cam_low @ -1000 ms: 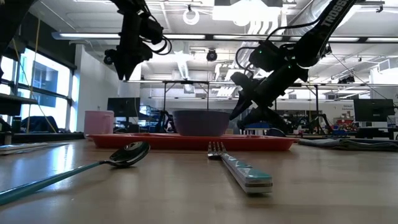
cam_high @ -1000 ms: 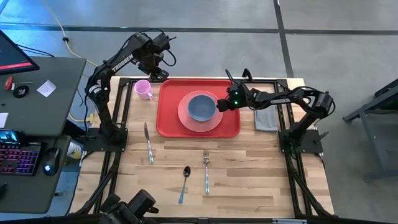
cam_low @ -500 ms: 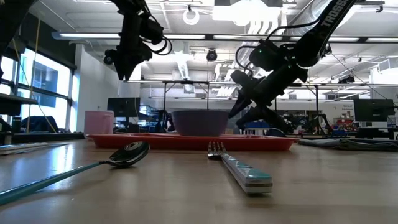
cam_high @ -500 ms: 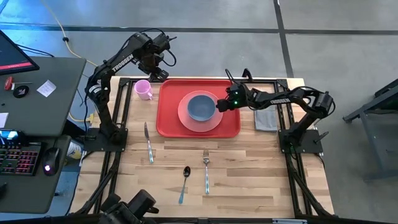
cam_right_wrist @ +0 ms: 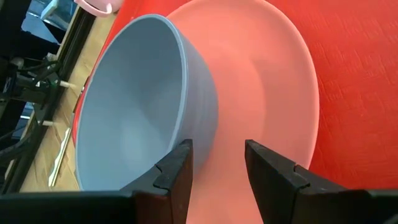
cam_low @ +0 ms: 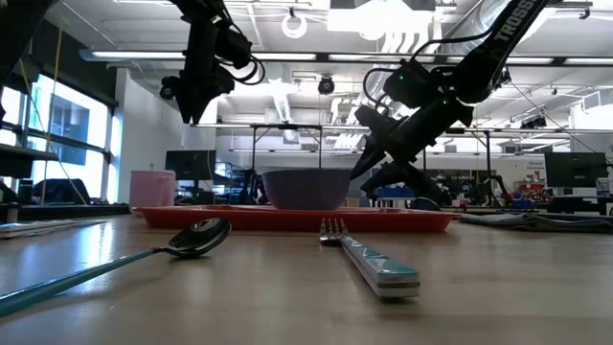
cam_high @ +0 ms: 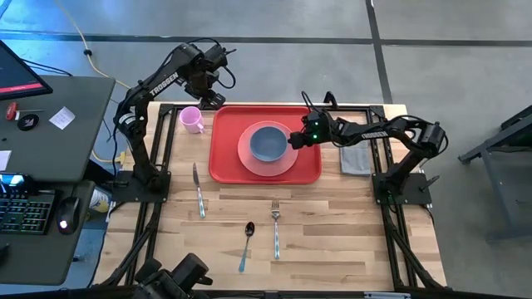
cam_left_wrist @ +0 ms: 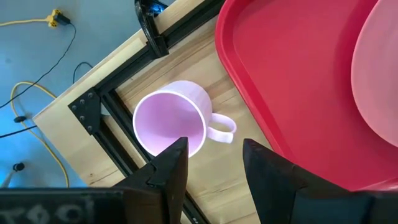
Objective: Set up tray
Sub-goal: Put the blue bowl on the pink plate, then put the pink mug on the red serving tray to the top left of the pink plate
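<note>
The right gripper (cam_high: 293,139) hung just beside the blue bowl (cam_high: 269,142), at its side nearest the right arm, with its fingers (cam_right_wrist: 174,171) parted and nothing between them; in the right wrist view the bowl's wall lay just beyond the gap, not gripped. The bowl sat on the salmon-pink plate (cam_high: 249,162), which rested in the middle of the red tray (cam_high: 224,162) at the far half of the surface (cam_high: 332,224).

The left gripper (cam_high: 209,98) hovered high over the far left corner, above the pink mug (cam_high: 192,120), its fingers (cam_left_wrist: 166,171) also apart and empty. The mug stood on the surface just beside the tray's left rim, handle toward the tray.

The step in hand looked like finishing with the bowl. To do it well, the right gripper ought to back away level and clear of the rim, so as not to nudge the bowl off centre. The knife (cam_high: 198,189), spoon (cam_high: 245,245) and fork (cam_high: 276,226) lay on the surface well apart from the tray.
</note>
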